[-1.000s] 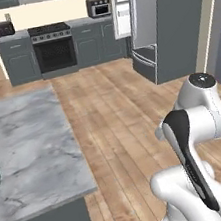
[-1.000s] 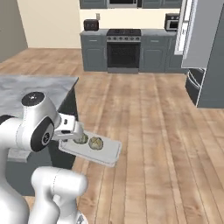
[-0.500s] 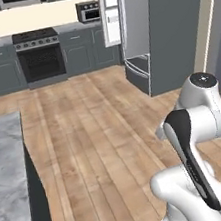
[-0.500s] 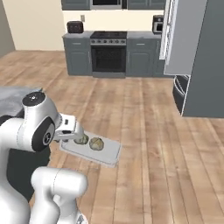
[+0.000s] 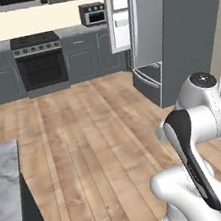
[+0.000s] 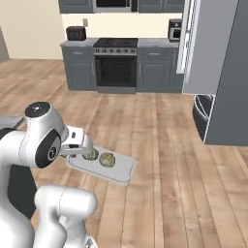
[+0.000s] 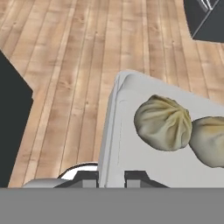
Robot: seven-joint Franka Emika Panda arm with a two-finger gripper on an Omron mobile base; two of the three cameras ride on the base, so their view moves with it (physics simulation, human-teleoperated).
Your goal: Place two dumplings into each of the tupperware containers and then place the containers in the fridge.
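My gripper (image 6: 78, 147) is shut on the near rim of a pale tupperware container (image 6: 121, 169), held level above the wooden floor in front of my body. Two tan dumplings (image 6: 90, 155) (image 6: 107, 159) lie side by side in it. In the hand view the container (image 7: 131, 127) runs away from the fingertips (image 7: 135, 176), with one dumpling (image 7: 162, 122) in the middle and the other dumpling (image 7: 210, 141) at the right edge. The fridge (image 5: 171, 32) stands ahead to the right, dark grey, one door (image 5: 119, 15) swung open on a white interior. In the right base view the fridge (image 6: 227, 72) is on the right.
A grey marble counter (image 5: 5, 200) edges the left base view at lower left. Grey cabinets with a black oven (image 6: 116, 68), a toaster (image 6: 75, 33) and a microwave (image 5: 92, 14) line the back wall. Open wooden floor (image 6: 155, 126) lies between me and the fridge.
The whole scene has shifted: the base has turned and driven, so the counter slid off to the left and the fridge came nearer. The container stays gripped with both dumplings in it.
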